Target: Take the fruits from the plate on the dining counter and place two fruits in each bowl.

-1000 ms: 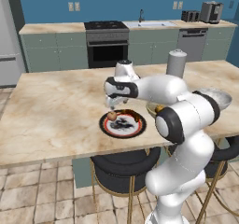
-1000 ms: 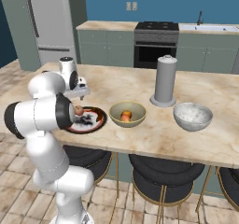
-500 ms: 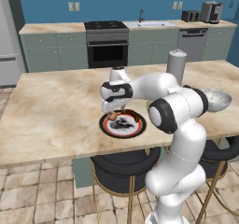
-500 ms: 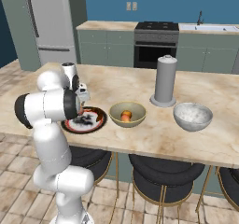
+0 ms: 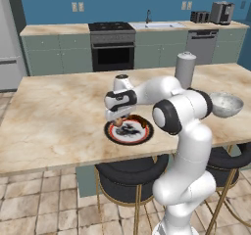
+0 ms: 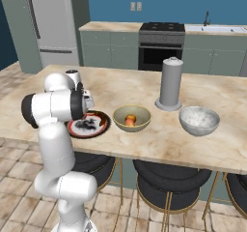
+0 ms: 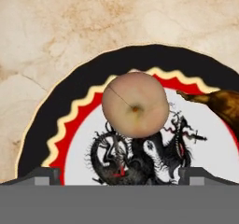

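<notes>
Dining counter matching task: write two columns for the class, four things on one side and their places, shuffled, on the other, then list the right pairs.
Things:
1. peach-pink fruit
2. yellow-orange fruit
3. grey cylinder
4. gripper

Places:
A. in the olive-yellow bowl
B. standing behind both bowls
C. on the plate
D. low over the plate

Pairs: 1-C, 2-A, 3-B, 4-D

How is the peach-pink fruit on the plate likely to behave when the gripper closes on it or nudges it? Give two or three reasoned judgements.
The peach-pink fruit looks nearly spherical, so a nudge would probably roll it across the flat plate. Its smooth skin may slip unless the gripper closes across its middle. It looks small beside the plate, so it is probably light.
</notes>
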### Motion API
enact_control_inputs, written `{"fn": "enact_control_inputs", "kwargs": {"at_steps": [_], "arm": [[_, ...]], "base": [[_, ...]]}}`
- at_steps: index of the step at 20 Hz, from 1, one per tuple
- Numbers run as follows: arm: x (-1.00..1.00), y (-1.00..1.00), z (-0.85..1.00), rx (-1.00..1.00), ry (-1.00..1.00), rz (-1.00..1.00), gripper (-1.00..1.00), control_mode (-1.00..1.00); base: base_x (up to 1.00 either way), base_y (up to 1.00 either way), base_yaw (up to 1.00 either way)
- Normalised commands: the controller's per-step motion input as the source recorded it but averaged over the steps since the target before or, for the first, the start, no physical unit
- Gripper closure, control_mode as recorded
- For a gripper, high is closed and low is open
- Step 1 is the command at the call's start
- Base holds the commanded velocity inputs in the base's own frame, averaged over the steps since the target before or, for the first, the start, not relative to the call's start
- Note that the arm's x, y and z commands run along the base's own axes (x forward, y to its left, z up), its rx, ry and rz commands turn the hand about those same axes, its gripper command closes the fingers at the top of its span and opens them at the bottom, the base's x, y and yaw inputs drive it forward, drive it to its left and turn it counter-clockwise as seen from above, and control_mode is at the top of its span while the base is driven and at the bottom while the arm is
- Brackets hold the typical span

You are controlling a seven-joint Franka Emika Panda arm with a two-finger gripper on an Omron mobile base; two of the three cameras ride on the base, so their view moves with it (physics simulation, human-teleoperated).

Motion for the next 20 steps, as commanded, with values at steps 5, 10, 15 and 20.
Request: {"fn": "enact_control_inputs", "kwargs": {"at_steps": [5,10,15,20], "arm": [[0.25,0.16,0.0,0.0,0.0,0.0,-1.0,-1.0],[0.32,0.07,0.0,0.0,0.0,0.0,-1.0,-1.0],[0.14,0.0,-0.02,0.0,0.0,0.0,-1.0,-1.0],[-0.06,0.0,-0.18,0.0,0.02,0.0,-1.0,-1.0]], "base": [[0.0,0.0,0.0],[0.0,0.0,0.0],[0.0,0.0,0.0],[0.0,0.0,0.0]]}}
